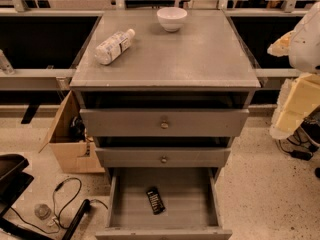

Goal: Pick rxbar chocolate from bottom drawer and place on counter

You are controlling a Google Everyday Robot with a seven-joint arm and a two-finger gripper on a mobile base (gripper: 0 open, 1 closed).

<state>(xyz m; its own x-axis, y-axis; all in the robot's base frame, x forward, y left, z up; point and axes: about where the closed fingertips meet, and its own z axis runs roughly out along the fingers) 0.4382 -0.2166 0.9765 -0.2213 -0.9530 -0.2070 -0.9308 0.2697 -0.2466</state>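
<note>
- The bottom drawer (186, 196) stands pulled out. The snack bar (155, 200) lies flat on its floor, slightly left of the middle and apart from every wall, with its long side running roughly front to back.
- The two shallower drawers above, middle (200, 157) and top (120, 122), are pushed in further and overhang the back of the open one.
- On the desk (195, 59) a bottle (114, 46) lies on its side near the left edge, and a bowl (171, 18) sits at the far edge. The bar is not yet here.
- The hand (281, 45) sits at the right edge of the view, beside the desk top and well apart from the bar. It is wide open and grasps nothing of the task.
- Judged from this, the reach has barely begun. The next move calls for swinging left and down in front of the upper drawers, then descending into the drawer and closing across the bar's narrow width.
</note>
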